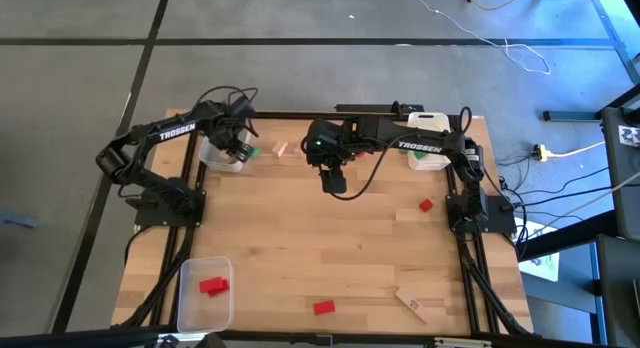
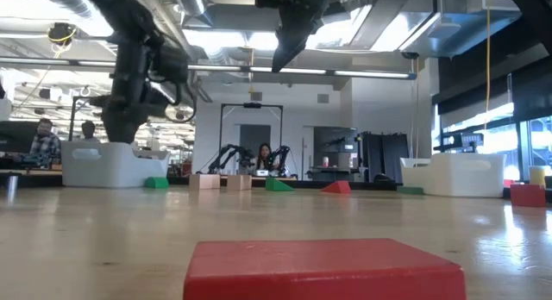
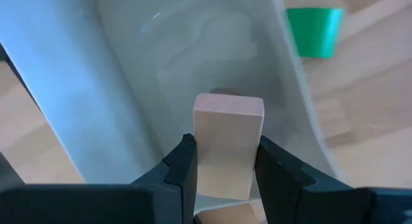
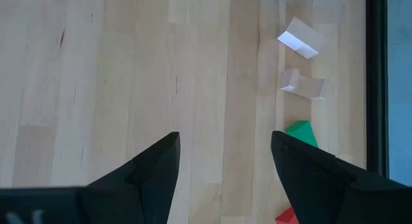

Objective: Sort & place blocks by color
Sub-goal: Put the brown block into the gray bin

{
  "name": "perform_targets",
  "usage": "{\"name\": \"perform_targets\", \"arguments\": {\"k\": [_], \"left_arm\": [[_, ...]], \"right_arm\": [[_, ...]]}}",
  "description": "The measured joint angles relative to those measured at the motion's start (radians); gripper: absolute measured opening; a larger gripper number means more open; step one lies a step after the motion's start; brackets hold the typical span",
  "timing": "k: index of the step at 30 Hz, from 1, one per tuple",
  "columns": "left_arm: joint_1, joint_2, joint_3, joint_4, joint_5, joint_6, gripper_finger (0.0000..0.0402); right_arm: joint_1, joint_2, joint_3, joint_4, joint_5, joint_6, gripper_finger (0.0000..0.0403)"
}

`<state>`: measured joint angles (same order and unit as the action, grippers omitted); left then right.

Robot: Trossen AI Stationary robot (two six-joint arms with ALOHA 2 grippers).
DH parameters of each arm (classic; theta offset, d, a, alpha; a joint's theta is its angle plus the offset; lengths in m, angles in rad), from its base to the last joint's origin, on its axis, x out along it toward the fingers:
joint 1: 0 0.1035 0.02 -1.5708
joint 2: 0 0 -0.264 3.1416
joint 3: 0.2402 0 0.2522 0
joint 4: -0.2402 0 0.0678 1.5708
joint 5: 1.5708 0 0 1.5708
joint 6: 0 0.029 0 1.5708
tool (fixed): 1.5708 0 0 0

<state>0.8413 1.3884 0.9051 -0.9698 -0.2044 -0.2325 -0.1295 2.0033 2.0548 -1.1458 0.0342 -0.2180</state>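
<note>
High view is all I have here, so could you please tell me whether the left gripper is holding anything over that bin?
Observer: Yes. The left gripper is shut on a pale wood block, right above the white bin.
Operator: Thanks. Is anything already in that bin?
Observer: Under the held block, the edge of another pale block shows; I cannot tell whether it lies in the bin.
Operator: And the right gripper?
Observer: The right gripper is open and empty, over bare table, with a green block ahead of it.
</note>
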Motion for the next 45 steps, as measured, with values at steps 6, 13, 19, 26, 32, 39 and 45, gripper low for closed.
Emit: {"name": "perform_targets", "arguments": {"k": [6,13,19,26,32,39,45], "left_arm": [[0.025,0.0,-0.042,0.03,-0.002,0.0,0.0122],[0.031,0.0,-0.051,0.067,-0.003,0.0,0.0174],[0.031,-0.004,-0.051,0.091,0.01,0.0,0.0177],[-0.01,-0.105,-0.051,0.09,0.039,0.047,0.0181],[-0.081,-0.304,-0.051,0.08,0.072,0.057,0.0182],[-0.159,-0.538,-0.05,0.063,0.225,0.053,0.0182],[-0.208,-0.666,-0.05,0.064,0.249,0.053,0.0182]], "right_arm": [[0.0,0.0,0.0,0.0,0.0,0.0,0.0244],[0.0,0.0,0.0,0.001,0.0,0.0,0.0244],[0.0,0.0,0.0,0.001,0.0,0.0,0.0244],[-0.003,0.0,0.0,0.029,0.0,-0.054,0.0244],[-0.019,0.023,0.0,0.15,-0.018,-0.051,0.0244],[-0.05,0.136,0.0,0.306,-0.033,0.004,0.0244],[-0.083,0.257,0.0,0.43,-0.02,0.142,0.0244]]}}
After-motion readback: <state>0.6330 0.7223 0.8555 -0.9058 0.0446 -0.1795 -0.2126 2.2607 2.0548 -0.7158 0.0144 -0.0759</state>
